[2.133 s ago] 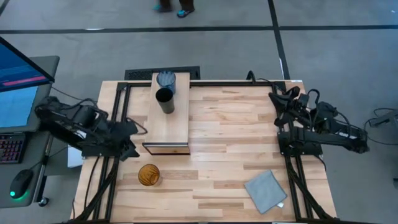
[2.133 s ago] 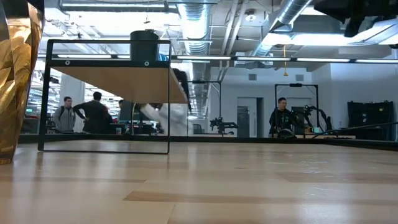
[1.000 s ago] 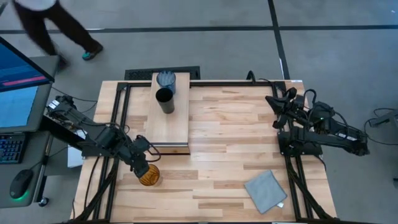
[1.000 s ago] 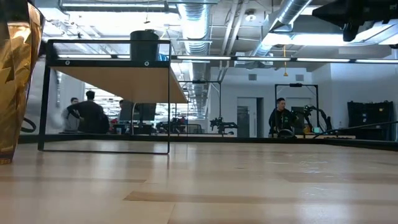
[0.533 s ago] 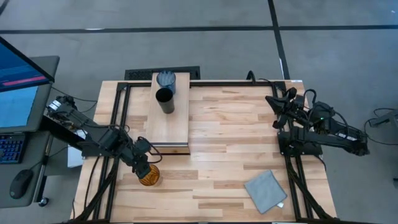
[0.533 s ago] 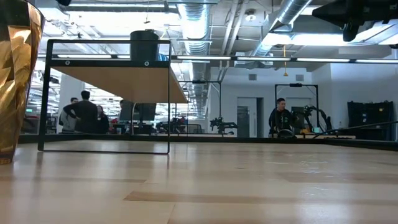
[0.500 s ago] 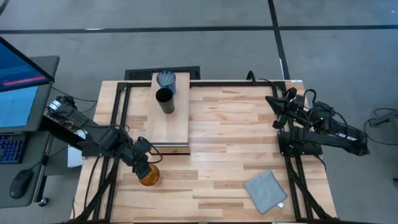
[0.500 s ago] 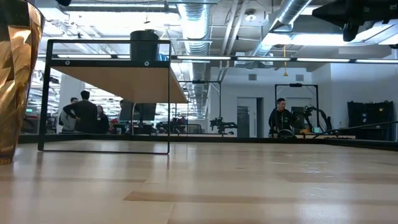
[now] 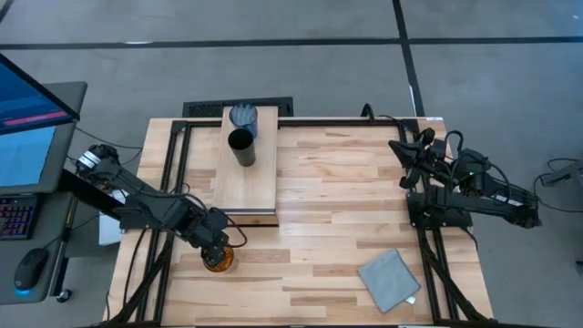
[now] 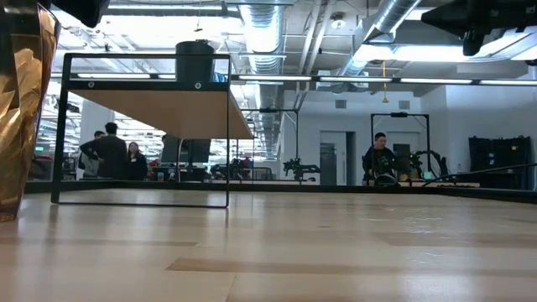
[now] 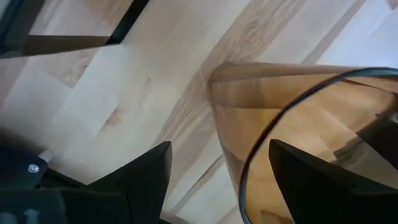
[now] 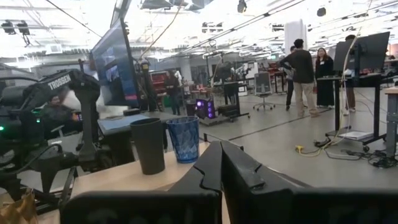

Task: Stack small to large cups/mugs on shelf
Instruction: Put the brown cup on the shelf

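Observation:
The amber cup (image 9: pixel 218 261) stands upright on the table near its left front; it also shows in the low view (image 10: pixel 21 109). My left gripper (image 9: pixel 217 248) is open and right above the cup. In the left wrist view (image 11: pixel 219 146) one finger is outside the cup's wall (image 11: pixel 227 118) and the other is inside the rim, with a gap on each side. The black cup (image 9: pixel 240 146) and the blue cup (image 9: pixel 243 117) stand on the far half of the shelf (image 9: pixel 248 187). My right gripper (image 9: pixel 402 151) is shut and empty at the table's far right.
A grey-blue folded cloth (image 9: pixel 389 280) lies at the front right. The shelf's near half is bare. The shelf's black frame (image 10: pixel 141 130) stands on the table. A monitor and keyboard stand beyond the left edge. People stand far off in the room.
My left gripper has moved a little toward the table's front edge and down, from beside the amber cup to over its rim. Its fingers now straddle the cup's wall. The cup has stayed where it was.

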Controlling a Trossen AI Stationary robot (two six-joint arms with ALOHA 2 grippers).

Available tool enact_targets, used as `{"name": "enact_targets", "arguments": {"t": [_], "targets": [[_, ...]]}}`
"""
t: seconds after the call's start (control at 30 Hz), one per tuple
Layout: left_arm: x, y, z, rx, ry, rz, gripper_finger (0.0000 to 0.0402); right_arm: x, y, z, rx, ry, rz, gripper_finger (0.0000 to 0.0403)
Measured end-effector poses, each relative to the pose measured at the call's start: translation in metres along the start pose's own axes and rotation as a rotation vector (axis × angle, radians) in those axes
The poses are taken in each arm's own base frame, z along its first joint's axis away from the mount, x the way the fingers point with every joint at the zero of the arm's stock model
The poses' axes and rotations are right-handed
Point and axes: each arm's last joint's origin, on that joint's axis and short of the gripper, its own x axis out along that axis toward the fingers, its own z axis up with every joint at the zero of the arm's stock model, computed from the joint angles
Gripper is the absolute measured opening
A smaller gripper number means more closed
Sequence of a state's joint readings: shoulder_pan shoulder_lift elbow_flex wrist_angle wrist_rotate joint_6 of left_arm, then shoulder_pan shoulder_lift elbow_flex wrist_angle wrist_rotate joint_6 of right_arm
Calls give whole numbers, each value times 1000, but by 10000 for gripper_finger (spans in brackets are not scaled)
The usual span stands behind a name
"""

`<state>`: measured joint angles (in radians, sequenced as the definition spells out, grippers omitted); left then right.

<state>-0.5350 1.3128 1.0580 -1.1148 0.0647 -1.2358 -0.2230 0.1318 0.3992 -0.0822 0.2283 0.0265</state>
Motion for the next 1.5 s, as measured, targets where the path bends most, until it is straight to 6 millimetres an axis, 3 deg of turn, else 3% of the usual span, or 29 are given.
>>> {"name": "enact_targets", "arguments": {"t": [0.7, 1.07, 1.3, 1.5], "targets": [[0, 3, 1, -10, -12, 22, 14, 0, 0, 0, 0, 0, 0, 26], [-5, 3, 2, -51, -54, 8, 2, 0, 0, -3, -7, 31, -1, 26], [-43, -8, 2, -60, -127, -138, 1, 0, 0, -4, -9, 44, -1, 26], [-96, -19, 4, -45, -220, -262, 1, 0, 0, -4, -9, 44, -1, 26]]}}
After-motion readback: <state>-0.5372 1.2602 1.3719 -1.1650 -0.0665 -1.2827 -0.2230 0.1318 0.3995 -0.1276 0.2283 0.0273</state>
